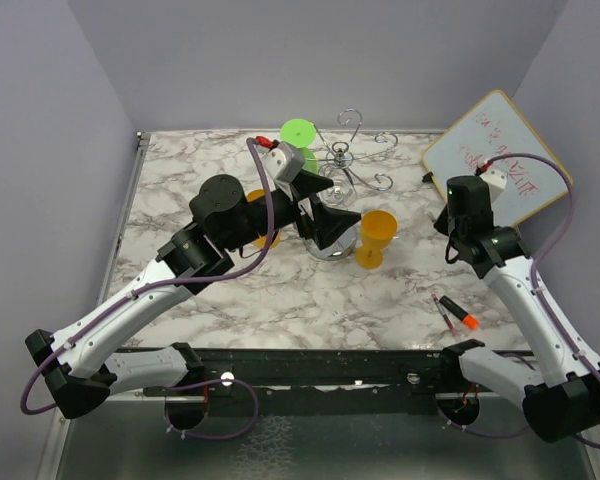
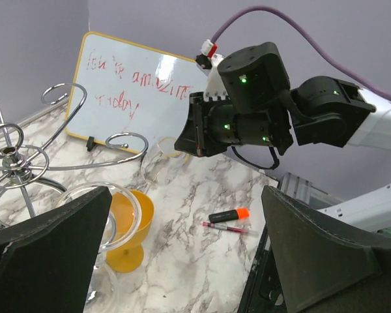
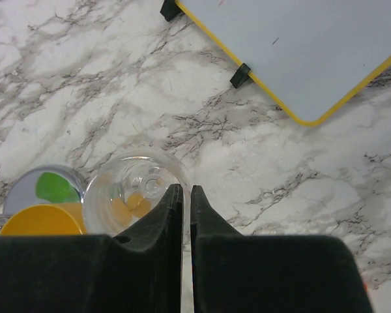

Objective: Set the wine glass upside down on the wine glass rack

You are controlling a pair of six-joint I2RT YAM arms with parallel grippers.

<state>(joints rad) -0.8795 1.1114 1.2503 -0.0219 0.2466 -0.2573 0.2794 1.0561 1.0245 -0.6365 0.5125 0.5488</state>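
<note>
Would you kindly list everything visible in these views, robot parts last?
chrome wire wine glass rack: one, silver, back centre.
clear wine glass: one, transparent, beside the right fingertips.
orange plastic goblet: one, orange, right of the rack; a partly hidden orange shape behind the left arm may be a second.
green plastic goblet: one, lime, left of rack top.
yellow-framed whiteboard: one, white, red writing, back right.
black marker with orange cap: one, near right.
red pen: one, beside marker.
marble table: one, white-grey.
left end effector: one, black, open, by rack.
right end effector: one, black, shut, empty.

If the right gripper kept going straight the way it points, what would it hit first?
Probably the white marble tabletop, close beside the clear wine glass; depth is unclear.
</note>
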